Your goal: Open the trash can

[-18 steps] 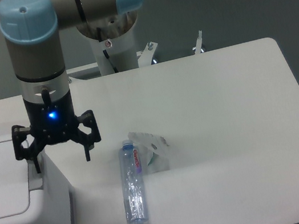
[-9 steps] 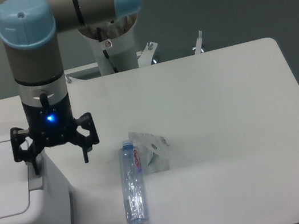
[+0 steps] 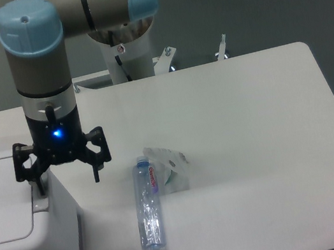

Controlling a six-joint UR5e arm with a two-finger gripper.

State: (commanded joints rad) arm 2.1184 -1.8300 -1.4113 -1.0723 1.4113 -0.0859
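Camera view shows the tool point(image 3: 64, 179), fingers spread apart, barely shifted from half a second ago and hovering over the right edge of the trash can point(image 3: 24, 234) at the table's point(image 3: 255, 148) left, lid unopened.

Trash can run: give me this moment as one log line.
end effector: open, straddling right edge of trash can | lid: closed | bottle: lying on table

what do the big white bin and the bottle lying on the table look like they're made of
The large white boxy trash can looks like moulded plastic with a smooth, slightly satin finish: rounded corners, uniform colour. The clear bottle lying on its side looks like thin transparent plastic, glossy, with crinkled reflections and a small printed label.
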